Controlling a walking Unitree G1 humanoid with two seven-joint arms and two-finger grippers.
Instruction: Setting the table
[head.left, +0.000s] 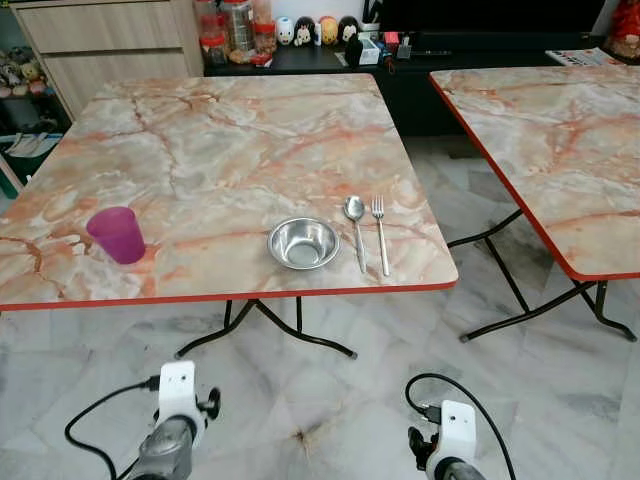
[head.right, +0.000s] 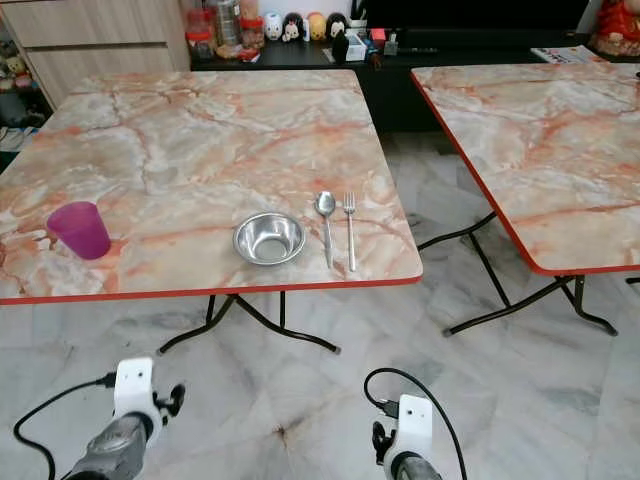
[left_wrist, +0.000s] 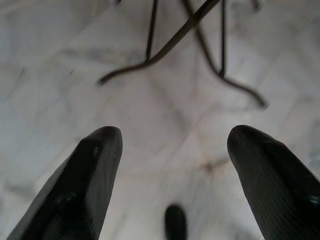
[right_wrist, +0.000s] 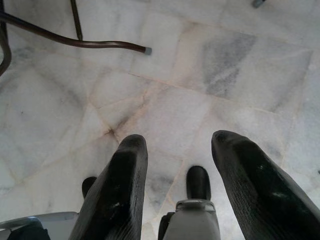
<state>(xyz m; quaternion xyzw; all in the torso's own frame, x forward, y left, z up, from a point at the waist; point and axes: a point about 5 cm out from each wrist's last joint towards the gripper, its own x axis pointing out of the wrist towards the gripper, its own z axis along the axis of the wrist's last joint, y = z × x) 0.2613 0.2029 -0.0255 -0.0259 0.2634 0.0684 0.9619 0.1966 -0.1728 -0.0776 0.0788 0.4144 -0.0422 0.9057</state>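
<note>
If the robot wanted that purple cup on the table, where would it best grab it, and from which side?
Probably around its side wall, about mid-height, coming in level from the near table edge. The purple cup stands upright with its mouth open, close to that edge, and nothing stands beside it; the steel bowl is well off. The left end effector, open and low over the floor, is on that side.

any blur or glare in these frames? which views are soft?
Left and right eye views: sharp, evenly lit; mild sheen on the round steel bowl and the marble-pattern table. Left wrist view: soft, black fingers and floor out of focus. Right wrist view: floor crisp, fingers slightly soft.
</note>
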